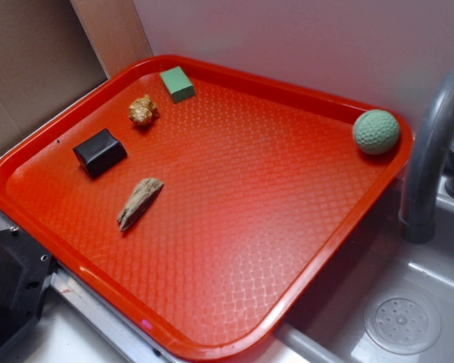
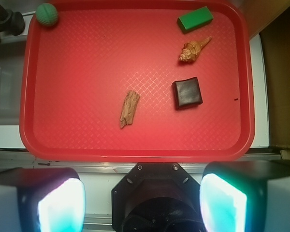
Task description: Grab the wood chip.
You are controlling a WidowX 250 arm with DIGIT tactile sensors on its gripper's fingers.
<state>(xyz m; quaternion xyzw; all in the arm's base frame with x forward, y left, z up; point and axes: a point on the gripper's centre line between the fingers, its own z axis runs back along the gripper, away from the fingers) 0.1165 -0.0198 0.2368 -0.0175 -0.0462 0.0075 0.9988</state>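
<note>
A textured red plastic tray [image 2: 135, 140] with a raised rim is seen resting partly over a grey sink [image 1: 408, 318]; on its floor a small, flat, tapered sliver of grey-brown wood, the wood chip [image 2: 129, 109], is found lying flat, roughly in the middle of the tray in the wrist view and towards the left side in the exterior view [image 1: 139, 203]; nothing is touching it. A black rectangular block [image 2: 187, 93] is placed just beside the chip but apart from it; a tan, knobbly, shell-like lump [image 2: 193, 50] is set beyond the block, and a green rectangular block [image 2: 195, 19] is seen near the tray's corner past the shell. A pale green dimpled ball [image 1: 376, 131] is lodged in the opposite far corner, against the rim, well apart from the chip; a grey curved faucet pipe [image 1: 431, 144] is seen beside that corner. The gripper [image 2: 142, 203] is shown only in the wrist view, at the bottom edge, outside the tray's near rim; its two fingers [image 2: 60, 205] are spread wide apart with nothing between them, and it is held well clear of the wood chip.
</note>
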